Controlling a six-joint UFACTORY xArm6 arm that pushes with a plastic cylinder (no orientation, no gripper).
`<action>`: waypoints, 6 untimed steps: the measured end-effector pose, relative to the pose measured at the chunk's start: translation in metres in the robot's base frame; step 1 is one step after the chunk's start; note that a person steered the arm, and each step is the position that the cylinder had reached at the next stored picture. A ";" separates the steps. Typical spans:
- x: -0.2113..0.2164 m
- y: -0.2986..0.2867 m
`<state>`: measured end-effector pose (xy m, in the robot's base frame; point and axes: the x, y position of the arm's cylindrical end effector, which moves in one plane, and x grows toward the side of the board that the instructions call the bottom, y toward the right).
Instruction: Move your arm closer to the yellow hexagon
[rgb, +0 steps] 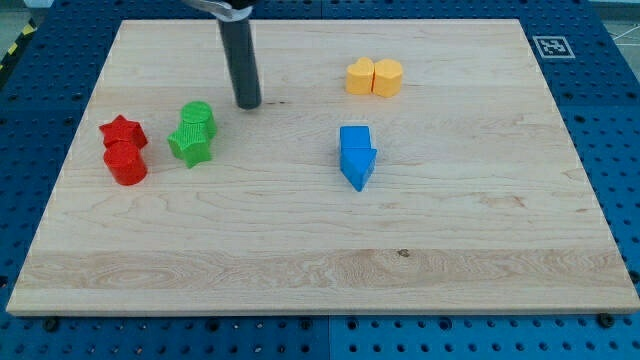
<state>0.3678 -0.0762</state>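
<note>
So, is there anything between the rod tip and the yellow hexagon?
Yes. In the camera view, the yellow heart lies between my tip and the yellow hexagon, which sits touching that heart.

Wooden board (300, 250) carries red (124, 150), green (193, 133), yellow (374, 77) and blue blocks (356, 156).

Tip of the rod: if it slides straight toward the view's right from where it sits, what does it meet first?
My tip probably meets nothing: the yellow pair sits slightly above that line, the blue block below. Depth is unclear, so it might clip the yellow blocks' lower edge.
</note>
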 end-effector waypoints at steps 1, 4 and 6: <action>0.029 0.071; 0.055 0.153; 0.021 0.183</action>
